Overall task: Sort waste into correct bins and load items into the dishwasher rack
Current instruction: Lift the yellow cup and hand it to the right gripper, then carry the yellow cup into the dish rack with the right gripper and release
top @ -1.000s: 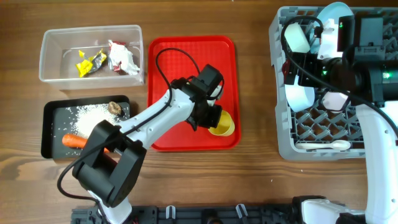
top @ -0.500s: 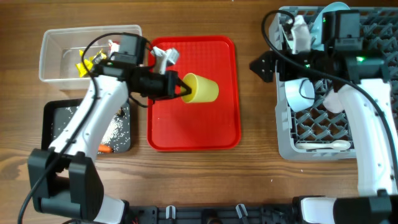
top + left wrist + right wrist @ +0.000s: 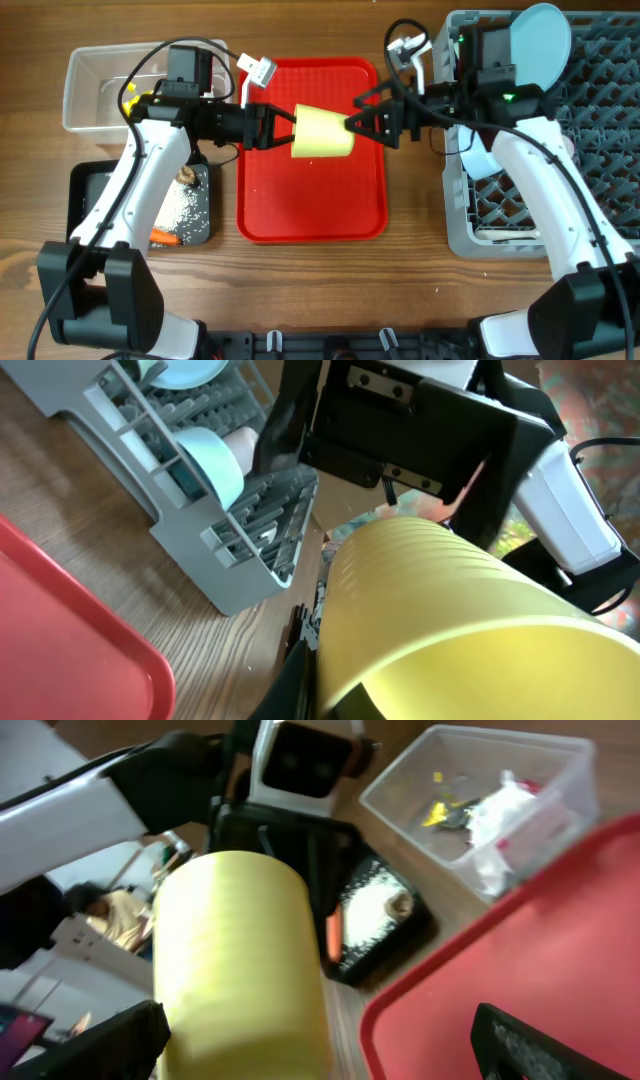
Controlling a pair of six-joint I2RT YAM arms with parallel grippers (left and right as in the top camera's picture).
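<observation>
The small yellow cup (image 3: 322, 133) is held on its side in the air above the far part of the flat red tray (image 3: 310, 205), between the two arms. It is gripped at its open rim by the left gripper (image 3: 292, 132), whose jaws are clamped tight on the cup wall. From the right, the right gripper (image 3: 355, 122) is brought up to the cup's closed base with its jaws spread wide. In the right wrist view its fingers (image 3: 560, 1045) are seen well apart on either side of the cup. Whether they touch the cup cannot be told, as that view is blurred.

The grey dishwasher rack (image 3: 600, 110) stands at the right, with a light blue plate (image 3: 540, 35) set upright at its far edge and a light blue bowl (image 3: 205, 460) lodged among the pegs. At the far left, crumpled wrappers (image 3: 495, 810) are seen inside the clear tub (image 3: 95, 90). Just near of it, the black tray (image 3: 90, 205) carries white rice (image 3: 185, 205), a small brown lump (image 3: 185, 175) and an orange carrot (image 3: 165, 238).
</observation>
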